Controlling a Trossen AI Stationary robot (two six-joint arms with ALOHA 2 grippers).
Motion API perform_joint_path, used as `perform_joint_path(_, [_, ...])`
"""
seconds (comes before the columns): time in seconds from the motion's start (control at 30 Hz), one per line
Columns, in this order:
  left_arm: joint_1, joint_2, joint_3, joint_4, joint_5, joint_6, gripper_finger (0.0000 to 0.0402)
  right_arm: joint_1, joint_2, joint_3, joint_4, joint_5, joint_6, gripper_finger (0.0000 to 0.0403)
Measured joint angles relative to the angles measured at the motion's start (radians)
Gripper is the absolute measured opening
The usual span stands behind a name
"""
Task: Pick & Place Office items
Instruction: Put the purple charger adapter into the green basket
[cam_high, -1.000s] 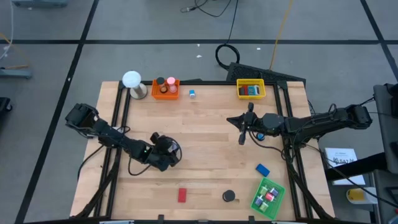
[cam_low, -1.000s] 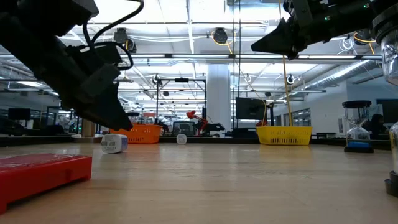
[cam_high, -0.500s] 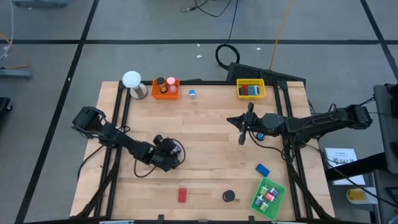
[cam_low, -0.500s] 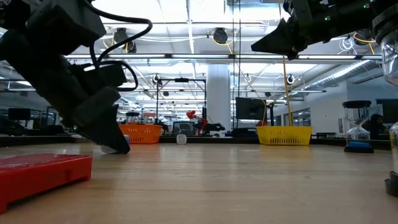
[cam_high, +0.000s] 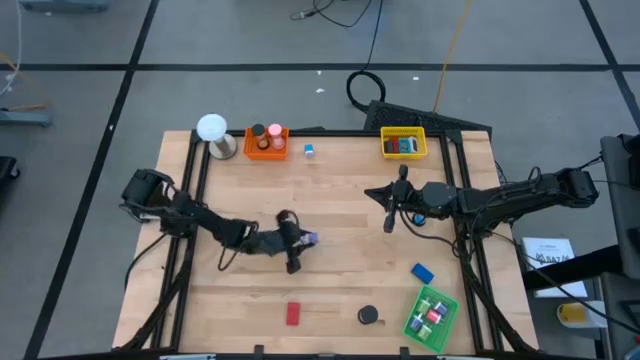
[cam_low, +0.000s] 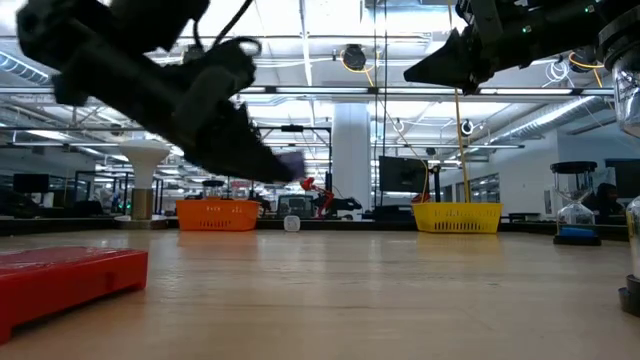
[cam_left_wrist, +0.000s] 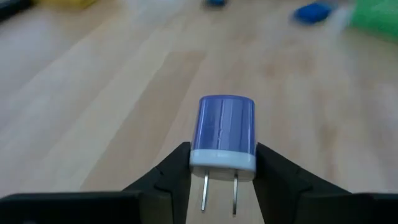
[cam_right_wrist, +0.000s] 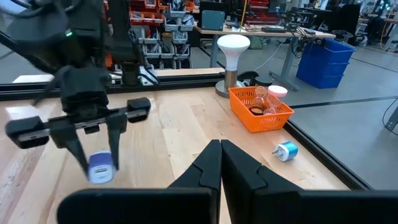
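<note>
My left gripper (cam_high: 297, 244) is near the table's middle, shut on a small purple plug adapter (cam_left_wrist: 225, 127) with a white end and two metal prongs. The adapter also shows in the low view (cam_low: 291, 160) and the right wrist view (cam_right_wrist: 101, 168). My right gripper (cam_high: 370, 192) waits shut and empty, above the table's right half. A red block (cam_high: 293, 313), a black disc (cam_high: 369, 315) and a blue block (cam_high: 422, 271) lie flat on the table near its front edge. My left gripper pinches the adapter's white prong end (cam_left_wrist: 205, 158) between its two fingers, one on each opposite side. The fingers come from the table's left, slanting down. The adapter is lifted clear of the table, its purple body sticking out past the fingertips and its prongs pointing back toward the wrist.
An orange tray (cam_high: 266, 141) and a white ball on a round base (cam_high: 212, 130) stand at the back left, with a small blue and white piece (cam_high: 309, 150) beside them. A yellow tray (cam_high: 403, 144) is at the back right, a green tray (cam_high: 430, 315) at the front right.
My left gripper has closed on the adapter, which lay on its side on the table, and has lifted it clear. It has moved toward the table's right edge and has rolled and tipped its wrist on the way. My right arm has kept still.
</note>
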Motion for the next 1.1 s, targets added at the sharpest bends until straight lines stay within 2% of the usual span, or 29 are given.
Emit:
perform_joint_path(0.1, [0.056, 0.047, 0.009, 0.139, 0.120, 0.110, 0.0138, 0.000, 0.000, 0.000, 0.001, 0.000, 0.000, 0.0000])
perform_joint_path(0.17, [0.084, 0.103, 0.039, 0.176, 0.168, 0.148, 0.0138, 0.000, 0.000, 0.000, 0.000, 0.000, 0.000, 0.0000])
perform_joint_path(0.33, [0.121, 0.289, 0.211, 0.173, 0.261, 0.217, 0.0138, 0.000, 0.000, 0.000, 0.001, 0.000, 0.000, 0.0000])
perform_joint_path(0.47, [0.135, 0.396, 0.356, 0.047, 0.335, 0.276, 0.0138, 0.000, 0.000, 0.000, 0.000, -0.002, 0.000, 0.0000])
perform_joint_path(0.57, [0.144, 0.433, 0.425, -0.021, 0.336, 0.272, 0.0138, 0.000, 0.000, 0.000, -0.001, -0.003, -0.001, 0.0000])
perform_joint_path(0.7, [0.146, 0.447, 0.445, -0.034, 0.332, 0.267, 0.0143, 0.000, 0.000, 0.000, -0.001, -0.003, -0.001, 0.0000])
perform_joint_path(0.93, [0.146, 0.446, 0.445, -0.059, 0.326, 0.233, 0.0212, 0.000, 0.000, 0.000, -0.001, -0.004, -0.008, 0.0000])
perform_joint_path(1.1, [0.145, 0.416, 0.445, -0.153, 0.306, 0.234, 0.0241, 0.000, 0.000, 0.000, -0.001, -0.004, -0.008, 0.0000])
